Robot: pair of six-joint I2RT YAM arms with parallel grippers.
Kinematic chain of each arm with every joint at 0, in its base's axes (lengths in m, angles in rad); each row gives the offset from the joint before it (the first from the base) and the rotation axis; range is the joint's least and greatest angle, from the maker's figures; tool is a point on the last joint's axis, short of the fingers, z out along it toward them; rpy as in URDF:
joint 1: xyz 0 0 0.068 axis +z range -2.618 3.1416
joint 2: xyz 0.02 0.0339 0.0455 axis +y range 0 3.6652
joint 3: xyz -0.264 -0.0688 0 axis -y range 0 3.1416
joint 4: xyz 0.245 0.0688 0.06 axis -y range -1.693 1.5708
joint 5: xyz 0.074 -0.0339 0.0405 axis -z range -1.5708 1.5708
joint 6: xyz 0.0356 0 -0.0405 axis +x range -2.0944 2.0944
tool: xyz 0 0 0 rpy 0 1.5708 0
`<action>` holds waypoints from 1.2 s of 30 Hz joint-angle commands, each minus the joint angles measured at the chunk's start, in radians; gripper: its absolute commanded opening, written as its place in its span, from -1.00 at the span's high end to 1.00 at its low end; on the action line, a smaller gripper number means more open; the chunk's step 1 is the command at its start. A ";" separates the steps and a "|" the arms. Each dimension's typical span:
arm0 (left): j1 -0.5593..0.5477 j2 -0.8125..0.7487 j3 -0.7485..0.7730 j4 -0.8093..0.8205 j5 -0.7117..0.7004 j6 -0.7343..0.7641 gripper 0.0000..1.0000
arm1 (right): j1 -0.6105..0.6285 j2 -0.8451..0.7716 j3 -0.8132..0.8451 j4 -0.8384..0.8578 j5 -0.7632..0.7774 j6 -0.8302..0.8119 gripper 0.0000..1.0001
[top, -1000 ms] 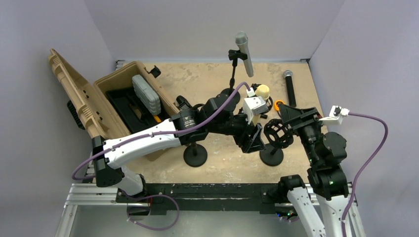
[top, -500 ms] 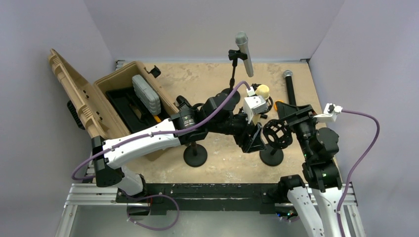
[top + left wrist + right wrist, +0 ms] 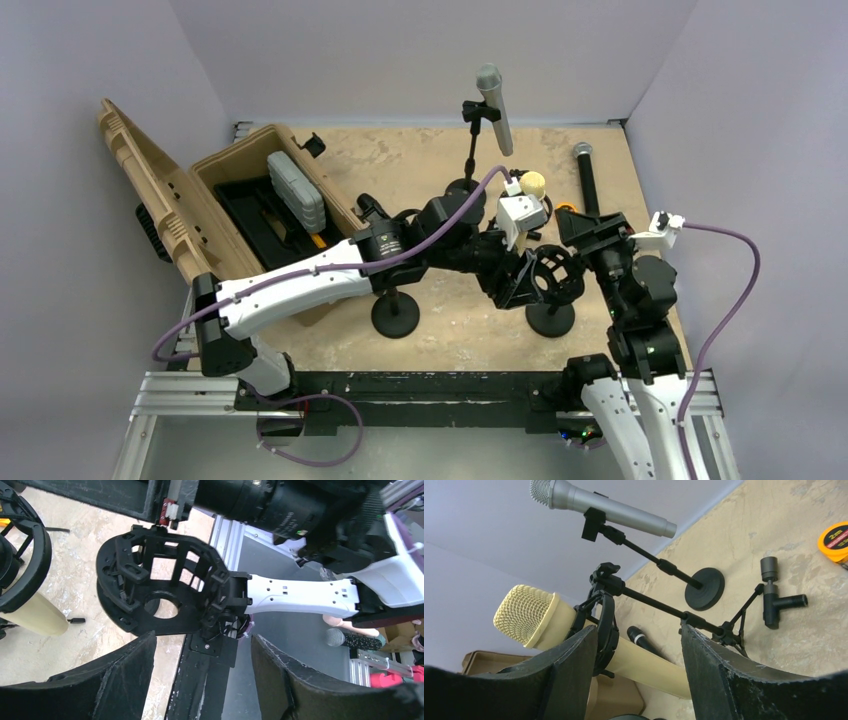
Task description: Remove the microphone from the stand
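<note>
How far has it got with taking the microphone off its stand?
Nothing looks removed yet: the cream microphone sits in its shock mount. The right gripper, open, faces it; the left gripper, open, is by an empty mount. Gripping and pulling it out remain.

Right gripper (image 3: 638, 632) gap: spread wide; I see the cream microphone (image 3: 574, 635) and its shock mount (image 3: 606, 625) lying across it.
Left gripper (image 3: 202, 640) path: fingers apart, the empty mount (image 3: 165, 592) straight ahead blocks me.
Back: silver microphone (image 3: 495, 105) on its stand rises high.
Right back: black microphone (image 3: 587, 178) lies flat on the table, low.
Left side: tan case (image 3: 150, 195) walls it off.
Free room: bare table (image 3: 470, 325) between two round bases (image 3: 395, 314).
</note>
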 commanded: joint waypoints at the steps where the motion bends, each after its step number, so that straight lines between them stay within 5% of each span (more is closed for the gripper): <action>1: -0.001 0.049 0.057 0.003 -0.048 -0.018 -0.35 | -0.005 0.023 0.104 -0.008 0.072 -0.054 -0.25; 6: -0.001 0.056 0.057 -0.012 -0.174 -0.110 -0.31 | -0.004 0.021 0.170 -0.018 0.093 -0.127 -0.37; 18: -0.001 0.080 0.019 0.002 -0.396 -0.604 -0.32 | -0.005 -0.015 0.272 -0.018 0.141 -0.247 -0.42; 28: -0.004 0.128 0.004 -0.003 -0.406 -0.768 0.09 | -0.004 -0.060 0.284 -0.033 0.155 -0.305 -0.44; 36: -0.009 0.147 0.003 0.026 -0.379 -0.753 0.46 | -0.003 -0.087 0.277 -0.039 0.144 -0.308 -0.45</action>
